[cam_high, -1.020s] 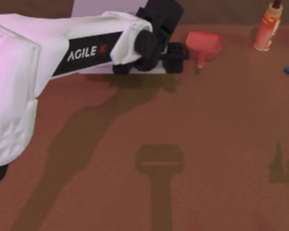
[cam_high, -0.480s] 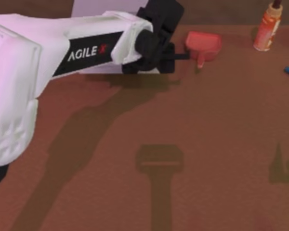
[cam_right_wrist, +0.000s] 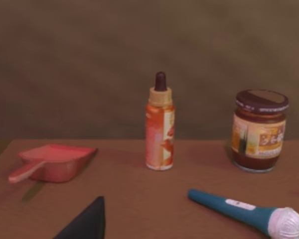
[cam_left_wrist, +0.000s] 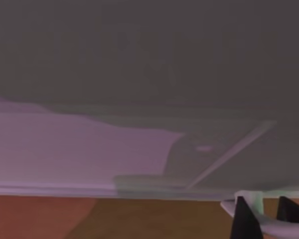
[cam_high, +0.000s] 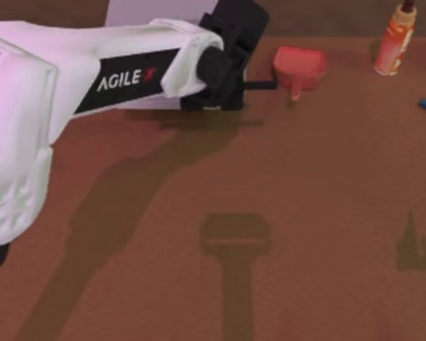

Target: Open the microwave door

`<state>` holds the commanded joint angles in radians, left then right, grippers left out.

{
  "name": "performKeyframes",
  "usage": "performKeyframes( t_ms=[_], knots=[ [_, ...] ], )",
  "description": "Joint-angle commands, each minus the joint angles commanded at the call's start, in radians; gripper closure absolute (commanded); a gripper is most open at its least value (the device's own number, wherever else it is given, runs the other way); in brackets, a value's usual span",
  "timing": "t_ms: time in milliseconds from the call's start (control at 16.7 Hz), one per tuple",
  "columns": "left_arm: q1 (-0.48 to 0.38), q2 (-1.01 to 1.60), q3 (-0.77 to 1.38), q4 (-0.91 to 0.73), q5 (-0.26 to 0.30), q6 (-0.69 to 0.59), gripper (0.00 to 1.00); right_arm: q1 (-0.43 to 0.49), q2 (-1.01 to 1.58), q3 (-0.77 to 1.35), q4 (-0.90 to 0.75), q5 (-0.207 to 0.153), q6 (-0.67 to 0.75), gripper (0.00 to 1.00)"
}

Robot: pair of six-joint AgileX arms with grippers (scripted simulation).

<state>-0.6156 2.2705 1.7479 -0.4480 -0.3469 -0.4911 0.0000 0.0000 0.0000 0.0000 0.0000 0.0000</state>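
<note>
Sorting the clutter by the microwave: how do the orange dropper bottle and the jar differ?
The orange dropper bottle is tall and slim with a dark pointed tip; the jar is short and wide with a flat dark lid. The bottle's body is orange and white, the jar's contents dark reddish brown. Both stand upright on the table and carry labels.

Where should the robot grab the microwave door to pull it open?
Probably best the pale handle on the microwave door, near the microwave's right end in the top view. It juts from the flat front, so the left gripper, now beside it, can straddle it from the table side.
</note>
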Motion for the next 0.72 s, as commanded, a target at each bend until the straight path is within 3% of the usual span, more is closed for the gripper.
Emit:
performKeyframes(
  t_ms=[720],
  knots=[
    [0.003,-0.051,-0.074,0.048,-0.025,-0.02,1.0,0.0,0.0,0.0,0.0,0.0,0.0,0.0]
  ],
)
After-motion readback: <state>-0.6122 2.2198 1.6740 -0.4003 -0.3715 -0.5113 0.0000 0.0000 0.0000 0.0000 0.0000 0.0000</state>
